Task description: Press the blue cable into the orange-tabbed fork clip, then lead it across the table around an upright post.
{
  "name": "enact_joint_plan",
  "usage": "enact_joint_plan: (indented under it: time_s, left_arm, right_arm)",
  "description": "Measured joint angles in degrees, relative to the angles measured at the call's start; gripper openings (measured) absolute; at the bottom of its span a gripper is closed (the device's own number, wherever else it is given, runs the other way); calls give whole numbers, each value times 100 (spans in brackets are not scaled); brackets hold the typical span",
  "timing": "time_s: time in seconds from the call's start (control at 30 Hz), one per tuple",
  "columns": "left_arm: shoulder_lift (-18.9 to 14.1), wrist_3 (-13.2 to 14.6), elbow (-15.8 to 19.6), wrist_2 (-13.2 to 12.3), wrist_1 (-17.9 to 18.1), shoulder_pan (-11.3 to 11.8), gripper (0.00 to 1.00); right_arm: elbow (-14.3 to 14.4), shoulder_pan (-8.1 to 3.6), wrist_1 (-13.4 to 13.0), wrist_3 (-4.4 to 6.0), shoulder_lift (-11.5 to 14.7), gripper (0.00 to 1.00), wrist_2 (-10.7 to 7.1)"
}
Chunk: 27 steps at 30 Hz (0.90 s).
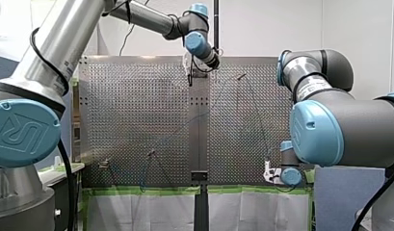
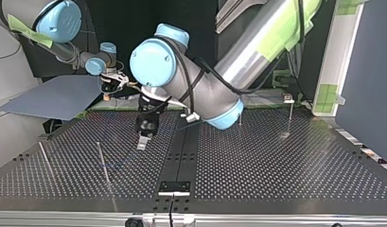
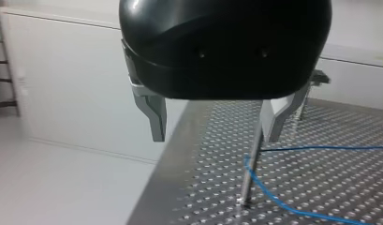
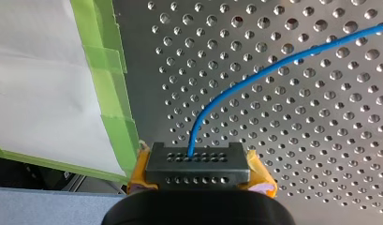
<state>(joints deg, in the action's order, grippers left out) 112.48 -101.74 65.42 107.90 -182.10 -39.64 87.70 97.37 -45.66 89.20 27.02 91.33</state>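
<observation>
Hanging my left gripper point-down over the perforated bench, spreading its metal fingers wide apart and gripping nothing. Hovering to one side of a thin upright post set in a bench hole, with the shaft appearing close beside the inner edge of one finger rather than midway between the two; touching or not, cannot tell.

Finding the blue cable turned partway around that post: coming in as one strand low over the bench, bending at the shaft, then leaving as a second strand on the same side. Reading the cable as right against the post at the bend, though actual contact is too fine to judge.

Clamping the yellow-padded fingers of my right gripper together on a black connector block at the cable's end, with the cable leaving the block's perforated face and curving away across the bench. Working there just beside the bench's edge, next to strips of green tape.

Placing the two grippers well apart in the front view: my left at the far edge near the middle, my right at the near edge toward the view's right.

Noting one more thin rod standing on the bench at the top view's left, apart from both grippers.
</observation>
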Motion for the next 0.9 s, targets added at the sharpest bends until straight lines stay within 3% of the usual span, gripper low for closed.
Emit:
enact_joint_plan:
  time_s: [0.43,0.7,0.9]
  left_arm:
    - [-649,-645,648,-196,645,109,100]
    - [-1049,-1058,1063,-90,1057,184,100]
    - [-928,-1221,1341,-13,1339,194,100]
  right_arm:
    - [-2,17,4,11,0,0,-29]
    - [-12,51,11,11,-1,0,-42]
    - [-15,65,12,11,-1,0,-44]
